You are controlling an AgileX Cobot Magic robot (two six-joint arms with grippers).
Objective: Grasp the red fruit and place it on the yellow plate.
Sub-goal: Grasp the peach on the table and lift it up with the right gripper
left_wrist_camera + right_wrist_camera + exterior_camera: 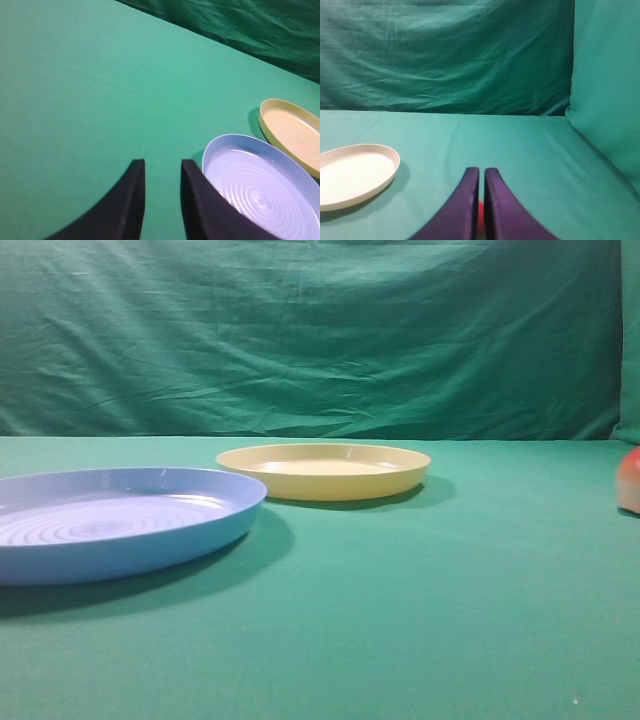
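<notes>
The red fruit (630, 480) rests on the green cloth at the far right edge of the high view, cut off by the frame. In the right wrist view only a red sliver of the fruit (480, 212) shows through the thin slit between my right gripper's (482, 172) dark fingers, which stand shut above it with nothing held. The pale-yellow plate (325, 483) sits empty at mid-table, also visible at the left of the right wrist view (350, 172). My left gripper (163, 162) hovers open over bare cloth, empty. Neither gripper shows in the high view.
A larger light-blue plate (130, 540) with concentric rings lies at the left front, just right of my left fingers (260, 185), with the yellow plate (290, 130) beyond it. A green cloth backdrop (320, 340) hangs behind, and a cloth wall (610, 100) rises on the right.
</notes>
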